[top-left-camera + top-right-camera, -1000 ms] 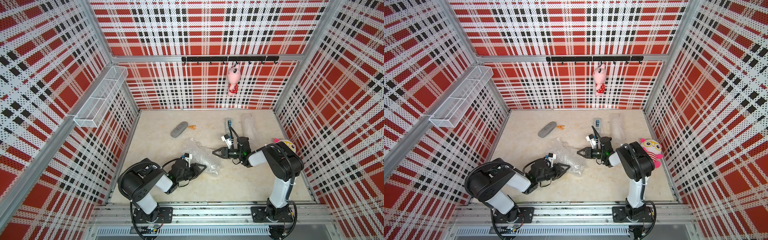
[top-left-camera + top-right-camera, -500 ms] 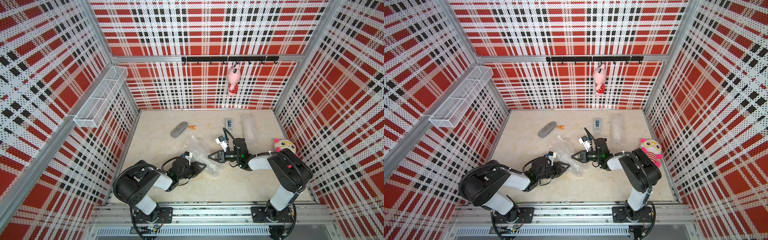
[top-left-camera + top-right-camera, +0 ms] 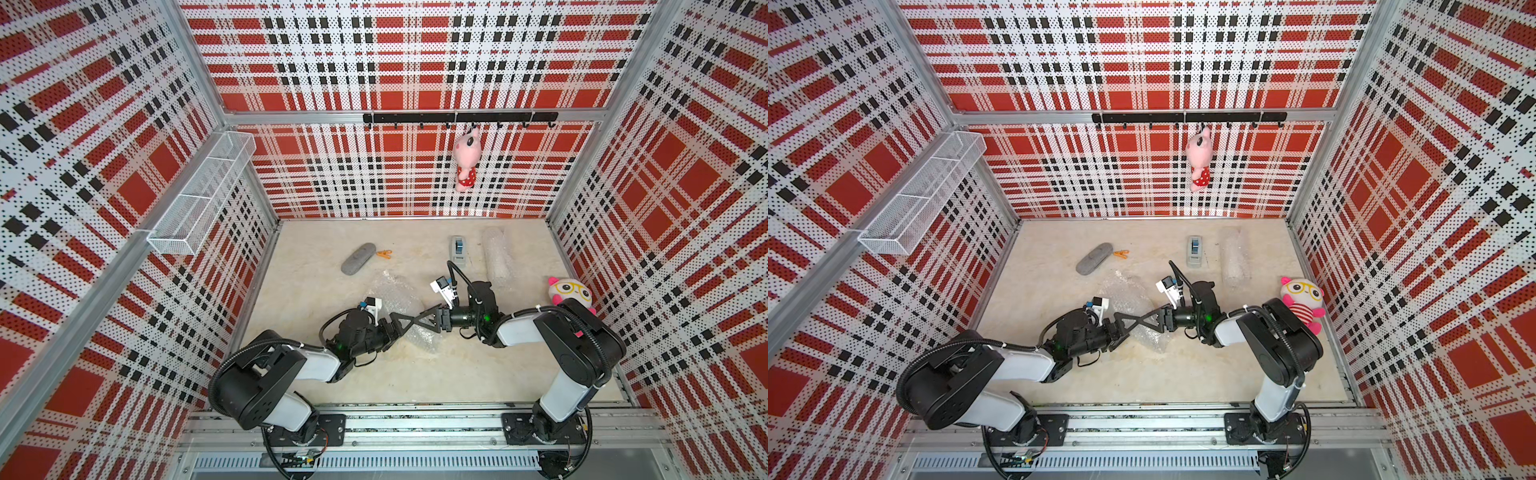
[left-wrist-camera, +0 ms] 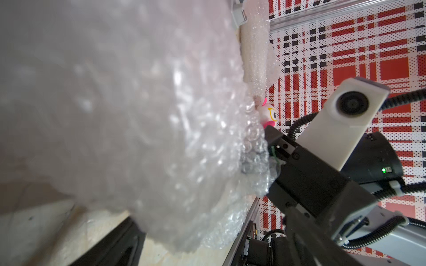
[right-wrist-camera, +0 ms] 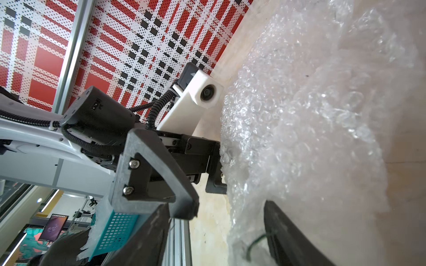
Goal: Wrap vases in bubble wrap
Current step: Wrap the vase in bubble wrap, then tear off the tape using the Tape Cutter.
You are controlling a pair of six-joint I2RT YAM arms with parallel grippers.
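Note:
A loose bundle of bubble wrap (image 3: 400,297) (image 3: 1128,297) lies mid-floor; no vase can be made out inside it. It fills the left wrist view as bubble wrap (image 4: 149,115) and the right wrist view as bubble wrap (image 5: 311,115). My left gripper (image 3: 409,323) (image 4: 207,241) is open at the bundle's near end. My right gripper (image 3: 422,319) (image 5: 219,237) faces it, open, almost tip to tip, with the wrap's edge lying between its jaws. A second rolled bundle (image 3: 496,257) (image 3: 1235,262) lies at the back right; a whitish vase (image 4: 253,53) shows through it.
A grey oval case (image 3: 358,258) and an orange clip (image 3: 384,252) lie at the back left. A grey tape dispenser (image 3: 458,248) sits beside the rolled bundle. A plush owl (image 3: 569,293) rests by the right wall. A wire basket (image 3: 203,195) hangs on the left wall.
Both grippers have opened. The right gripper has moved a little left and toward the near side until its tips nearly meet the left gripper's.

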